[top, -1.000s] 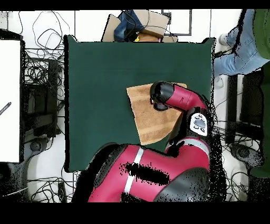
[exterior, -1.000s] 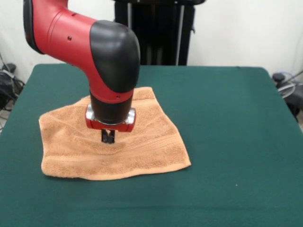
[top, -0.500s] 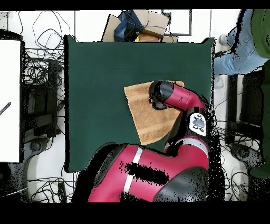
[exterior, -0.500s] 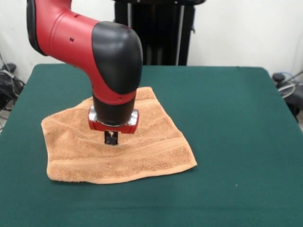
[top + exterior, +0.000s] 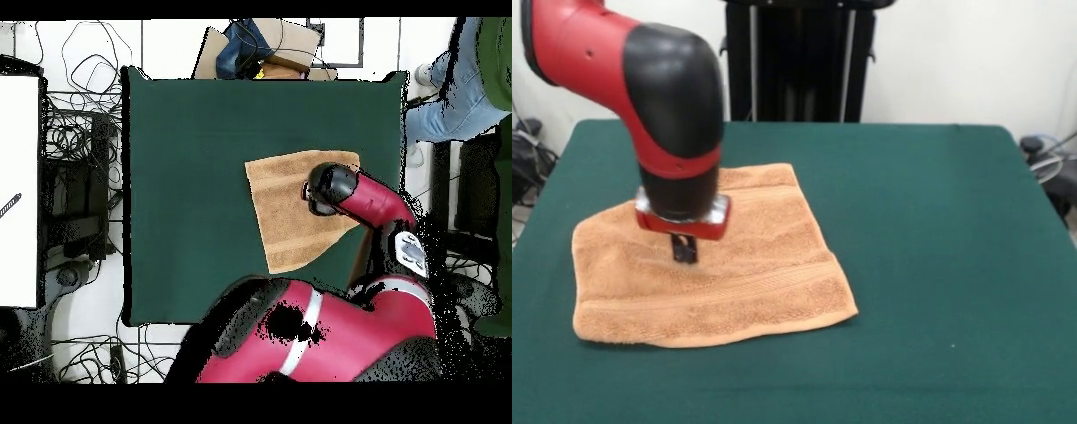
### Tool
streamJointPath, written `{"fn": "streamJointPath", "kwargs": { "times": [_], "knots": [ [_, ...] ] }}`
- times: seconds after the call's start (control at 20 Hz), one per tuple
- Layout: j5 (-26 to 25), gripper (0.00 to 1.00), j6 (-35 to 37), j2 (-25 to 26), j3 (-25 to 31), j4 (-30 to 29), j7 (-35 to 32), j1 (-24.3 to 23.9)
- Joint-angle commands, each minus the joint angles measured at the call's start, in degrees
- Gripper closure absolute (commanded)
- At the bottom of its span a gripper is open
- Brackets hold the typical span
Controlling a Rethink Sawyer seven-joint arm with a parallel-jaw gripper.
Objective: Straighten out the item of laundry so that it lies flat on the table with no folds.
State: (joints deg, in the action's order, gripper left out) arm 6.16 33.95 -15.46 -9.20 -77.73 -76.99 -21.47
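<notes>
The hand hangs below the red and black arm with its dark tips drawn close together, right at the surface of the towel. From the front the tips seem to press into or pinch the terry pile, but no fold of cloth shows between them, so I cannot tell whether it holds the fabric or only rests on it. From overhead the hand is hidden under the arm's black wrist.

The towel lies on the dark green bench, toward the left half in the front view, its left corner not far from the bench's edge. It is spread out as one sheet, and the woven band stripe runs clearly along its near hem. No flap is doubled over that I can see.

As a judgement, most of the straightening looks done. What is left is small: the outline is skewed rather than square, the far left edge bows and appears slightly raised, and there is soft rippling in the pile around the hand. The part of the towel under the arm is hidden in both views, so a crease there cannot be ruled out.

A person's legs show beyond the bench's edge in the overhead view, well apart from the towel.
</notes>
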Motion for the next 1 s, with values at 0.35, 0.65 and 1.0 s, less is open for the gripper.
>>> {"fn": "streamJointPath", "kwargs": {
  "times": [0.35,0.65,1.0],
  "knots": [
    [-7.8,1.0,-11.4,-5.6,7.6,-16.3,-2.4,-8.2],
    [-9.3,1.0,-10.0,-4.9,8.4,-14.0,-1.7,-8.8],
    [-10.9,1.0,-8.4,-3.5,8.8,-9.7,-1.3,-7.2]
  ]
}}
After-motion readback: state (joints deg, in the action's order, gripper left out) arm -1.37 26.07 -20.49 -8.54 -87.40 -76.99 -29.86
